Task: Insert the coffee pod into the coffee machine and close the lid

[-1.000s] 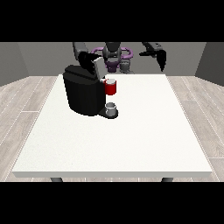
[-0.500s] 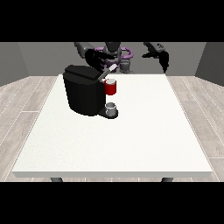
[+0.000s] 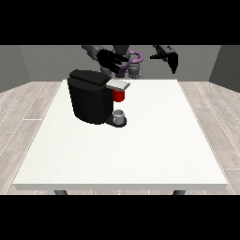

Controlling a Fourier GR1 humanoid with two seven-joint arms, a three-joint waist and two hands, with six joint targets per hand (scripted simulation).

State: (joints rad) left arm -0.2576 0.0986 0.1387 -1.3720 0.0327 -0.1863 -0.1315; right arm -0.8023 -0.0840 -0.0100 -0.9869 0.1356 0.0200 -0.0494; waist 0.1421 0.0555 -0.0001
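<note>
Standing on the smooth white table [image 3: 154, 154], the boxy black coffee machine [image 3: 90, 98] shows a red thing at the machine [image 3: 118, 95] and a grey thing [image 3: 119, 115] below it. Spread, empty fingers mark the hand at the view's left [image 3: 109, 59]; the hand at the view's right [image 3: 171, 58] hangs straight-fingered, empty.

The table [image 3: 140, 154] top looks smooth, matt white. The machine [image 3: 89, 101] body looks like matt black plastic, with a pale grey, metal-like lid [image 3: 118, 85]. The floor [image 3: 18, 122] shows pale wood-grain planks. Both hands look black, slightly glossy.
</note>
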